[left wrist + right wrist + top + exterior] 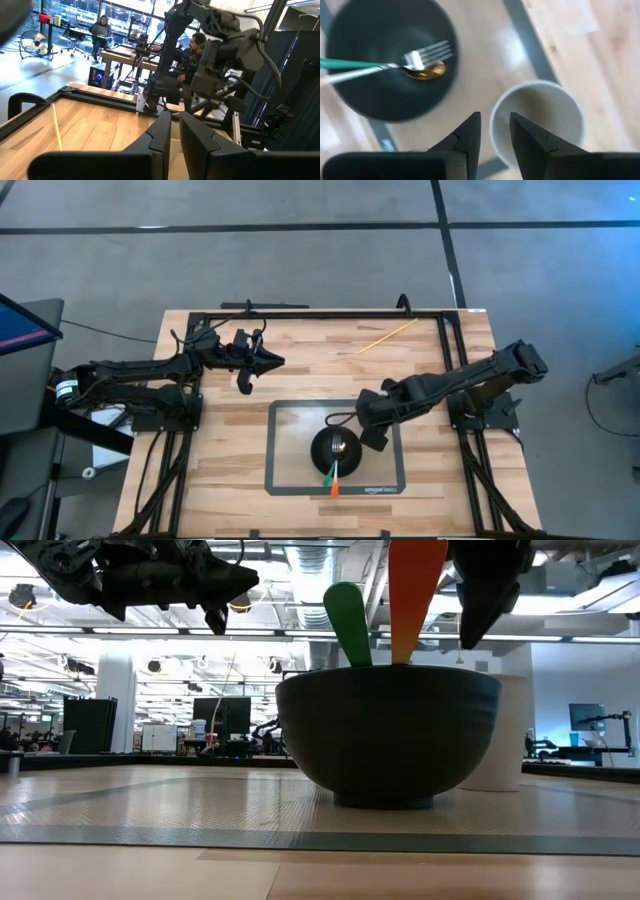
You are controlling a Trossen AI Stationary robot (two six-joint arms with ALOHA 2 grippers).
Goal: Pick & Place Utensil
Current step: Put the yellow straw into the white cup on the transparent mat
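Observation:
A black bowl (337,448) stands on a clear mat with a grey border (285,480). A fork (427,52) with an orange handle and a gold spoon (425,72) with a green handle lie in the bowl. Their heads rest on its bottom and their handles lean out over its near rim (333,478). My right gripper (495,125) hangs narrowly open and empty above the mat, over a white cup (540,120) beside the bowl. My left gripper (270,363) is shut and empty, raised over the table's far left.
A thin yellow stick (388,336) lies on the wood near the far edge. A black frame runs round the table's far and side edges. In the left wrist view, people sit at desks in the room beyond (102,27).

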